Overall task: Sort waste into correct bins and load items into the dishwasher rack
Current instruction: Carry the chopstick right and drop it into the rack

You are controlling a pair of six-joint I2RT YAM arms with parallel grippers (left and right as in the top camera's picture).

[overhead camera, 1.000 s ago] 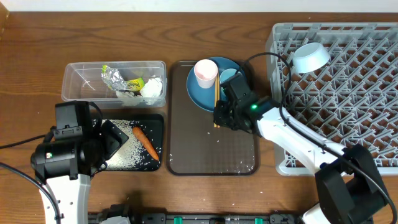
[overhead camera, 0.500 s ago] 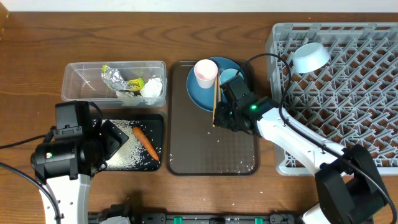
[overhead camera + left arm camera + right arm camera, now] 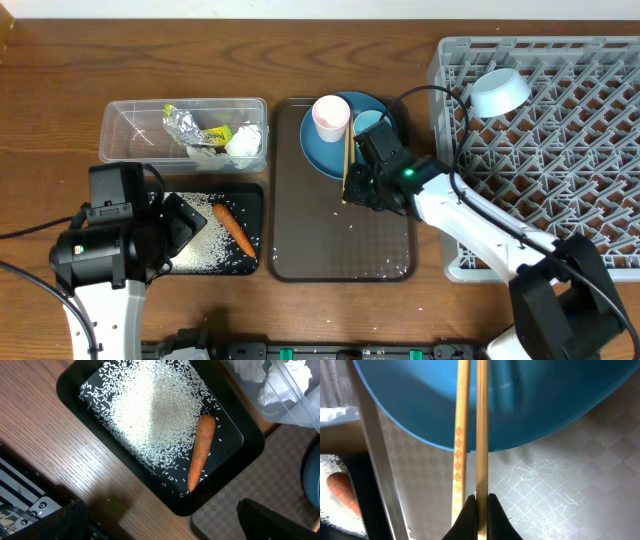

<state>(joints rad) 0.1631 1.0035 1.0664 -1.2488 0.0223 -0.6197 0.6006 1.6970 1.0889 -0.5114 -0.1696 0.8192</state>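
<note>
Toward the table's left edge, the clear tub (image 3: 120, 135) holds foil (image 3: 182, 122), a wrapper (image 3: 215, 133) and tissues (image 3: 243, 142). In front of it, the black tray (image 3: 256, 200) holds rice (image 3: 200, 245) and the carrot (image 3: 233, 228). The left gripper (image 3: 180, 222) hangs over that tray's left end, fingers spread and empty.

At mid-table, the brown serving tray (image 3: 340, 245) carries the dark-blue plate (image 3: 322, 152), the pink-white cup (image 3: 331, 117) and the light-blue cup (image 3: 368, 122), which the right arm partly hides. The right gripper (image 3: 481, 502) pinches one of the chopsticks (image 3: 462, 420), which cross the plate's rim. The rack (image 3: 570, 170) at the right edge holds the pale-blue bowl (image 3: 499, 92).
</note>
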